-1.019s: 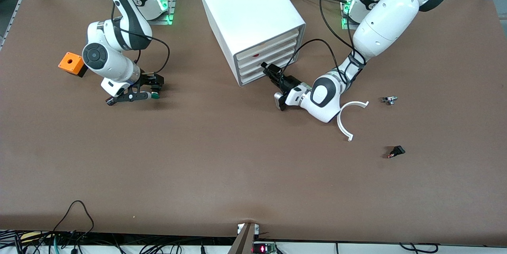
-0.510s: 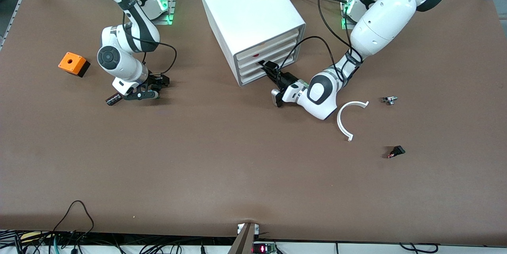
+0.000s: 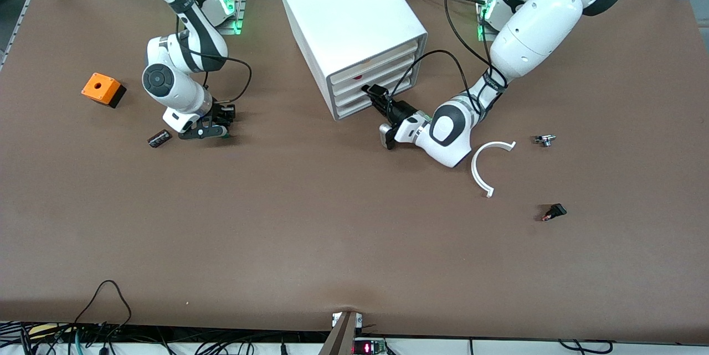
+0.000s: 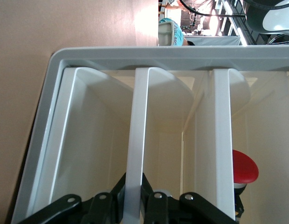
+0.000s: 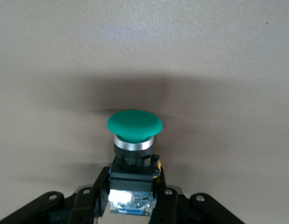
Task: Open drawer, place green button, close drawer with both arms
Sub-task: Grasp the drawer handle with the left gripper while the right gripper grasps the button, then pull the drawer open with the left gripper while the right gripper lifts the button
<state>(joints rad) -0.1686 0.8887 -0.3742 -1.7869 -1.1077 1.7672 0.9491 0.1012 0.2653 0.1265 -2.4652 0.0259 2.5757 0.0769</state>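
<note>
Lying nearest the front camera, a small black connector (image 3: 553, 212) and a white curved clip (image 3: 485, 166) sat toward the left arm's end of the table, with a small metal part (image 3: 545, 139) farther back. The right gripper (image 3: 213, 132) was low over the table with its fingers closed on the button (image 5: 134, 140), green cap pointing away from the wrist. A dark cylinder (image 3: 159, 138) lay beside it, and an orange box (image 3: 100, 88) farther toward the right arm's end. The left gripper (image 3: 372, 93) was at the cabinet (image 3: 354, 28) front, fingers pinched on the front lip of the drawer (image 4: 137, 154), which appeared nearly closed. A red dot (image 4: 244, 168) showed in the drawer above.
</note>
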